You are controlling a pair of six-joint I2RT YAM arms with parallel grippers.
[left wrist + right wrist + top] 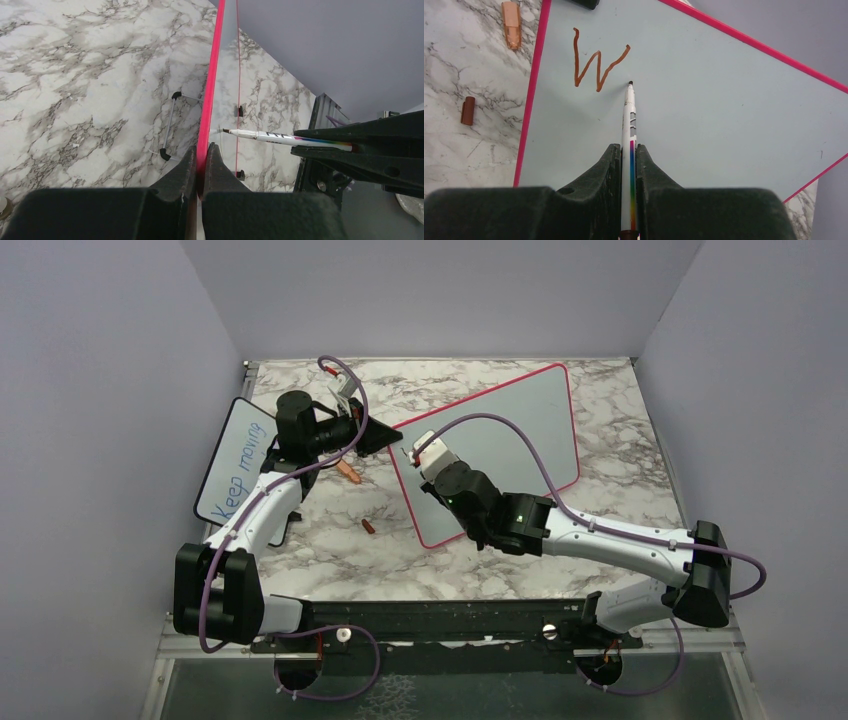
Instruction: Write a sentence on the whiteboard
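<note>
Right claw (628,150) pinches marker (629,115), tip at board face; left claw (202,155) clamps the pink rim.
Whiteboard (510,425) propped at a slant mid-desk (620,440), nearer far edge; left arm stretched forward, right arm elbowed low. Sentence (594,65) reads only "W", seen from right wrist alone; overhead, wrist hides it.

The tabletop (610,410) has a smooth marble-look finish; the whiteboard (724,110) is sleek and faintly glossy, the marker (629,112) shiny white plastic.
</note>
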